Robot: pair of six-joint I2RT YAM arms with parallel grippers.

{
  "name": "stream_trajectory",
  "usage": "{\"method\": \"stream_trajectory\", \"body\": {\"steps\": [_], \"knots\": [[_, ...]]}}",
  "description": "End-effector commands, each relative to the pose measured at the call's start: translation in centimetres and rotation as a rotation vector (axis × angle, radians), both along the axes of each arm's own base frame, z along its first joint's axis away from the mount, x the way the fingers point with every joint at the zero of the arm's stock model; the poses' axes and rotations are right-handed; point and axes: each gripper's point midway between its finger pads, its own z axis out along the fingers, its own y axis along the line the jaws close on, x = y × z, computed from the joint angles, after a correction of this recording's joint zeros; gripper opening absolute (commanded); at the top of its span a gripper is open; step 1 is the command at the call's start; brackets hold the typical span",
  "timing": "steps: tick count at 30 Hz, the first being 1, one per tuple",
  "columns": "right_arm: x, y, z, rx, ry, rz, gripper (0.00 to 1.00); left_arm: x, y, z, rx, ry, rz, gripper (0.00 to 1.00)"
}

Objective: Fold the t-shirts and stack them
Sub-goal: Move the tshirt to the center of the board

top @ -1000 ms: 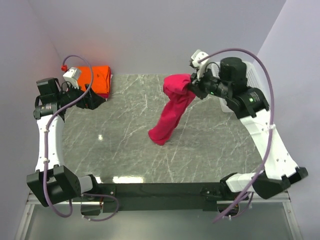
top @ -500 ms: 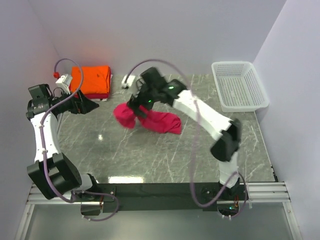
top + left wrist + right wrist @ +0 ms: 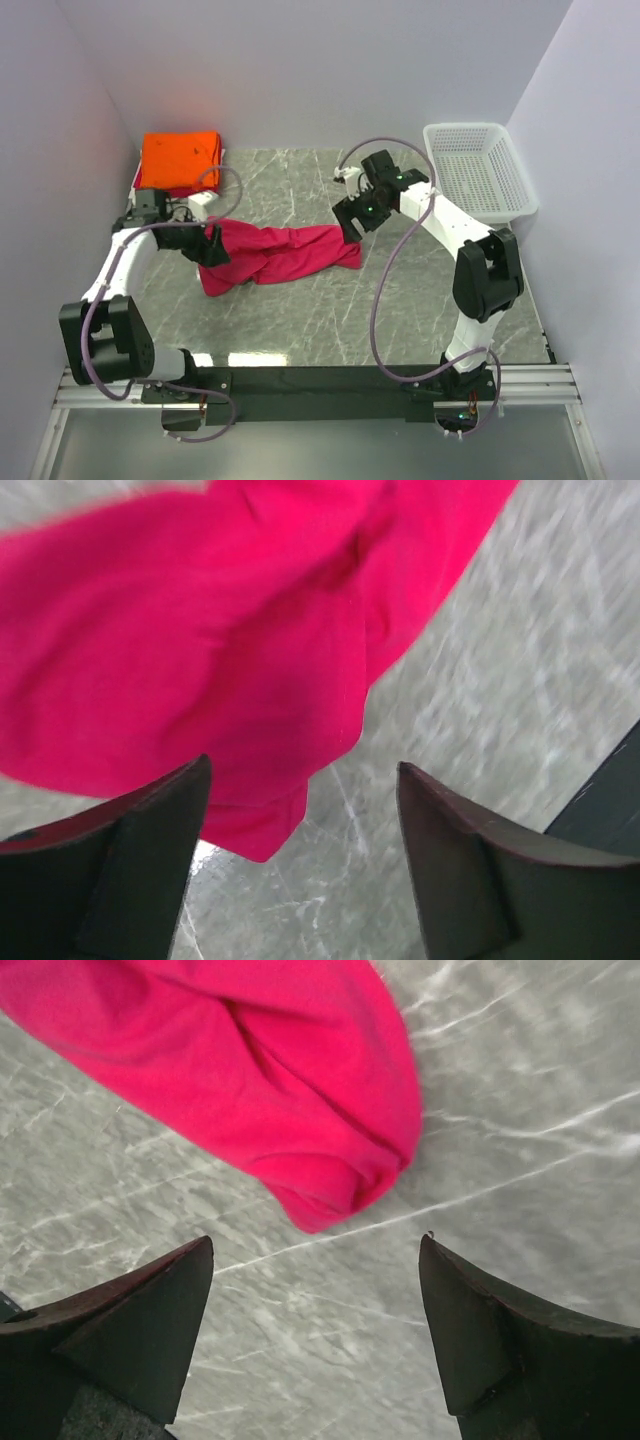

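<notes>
The pink t-shirt (image 3: 275,255) lies on the table (image 3: 420,300) a little left of the middle. It is not flat but bunched into a long rumpled strip running left to right, with folds and an overlapped hem showing in the left wrist view (image 3: 200,660). It looks like thin, soft cotton: light, limp, no shape of its own, likely to sag and twist the instant one end is lifted. I'd say it needs taking by two corners or the two shoulder seams at once, so it hangs open and can be spread. A pinch in the middle of the bundle would only drag a lump.

The left gripper (image 3: 208,246) sits at the strip's left end, its fingers apart with cloth below and beyond them, clamped on nothing. The right gripper (image 3: 349,217) hovers just past the right end. From its own camera the rounded tip of the shirt (image 3: 260,1080) lies ahead of wide-spread fingers, with bare stone between them, so it holds nothing either.

At the back left corner a folded orange t-shirt (image 3: 180,158) lies flat, with what looks like a red edge under it. That is presumably the stack this one must join. A white mesh basket (image 3: 480,200) stands at the back right, well apart from the shirt.
</notes>
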Motion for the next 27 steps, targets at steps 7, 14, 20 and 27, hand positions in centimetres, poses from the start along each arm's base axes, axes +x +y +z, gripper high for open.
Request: {"method": "stream_trajectory", "body": {"steps": [7, 14, 20, 27], "knots": [[-2.7, 1.0, -6.2, -0.004, 0.134, -0.075, 0.84, 0.1, 2.2, -7.8, 0.329, 0.086, -0.056, 0.82], [-0.5, -2.5, -7.7, -0.121, 0.100, -0.174, 0.21, -0.4, 3.7, -11.3, 0.415, 0.155, -0.061, 0.41], [-0.8, -6.4, -3.0, -0.228, -0.084, -0.145, 0.00, 0.9, 5.0, -7.5, 0.298, 0.091, -0.076, 0.05], [-6.1, -8.0, -4.2, -0.333, -0.024, 0.111, 0.00, -3.0, 5.2, -7.9, 0.356, 0.106, -0.304, 0.10]]}}
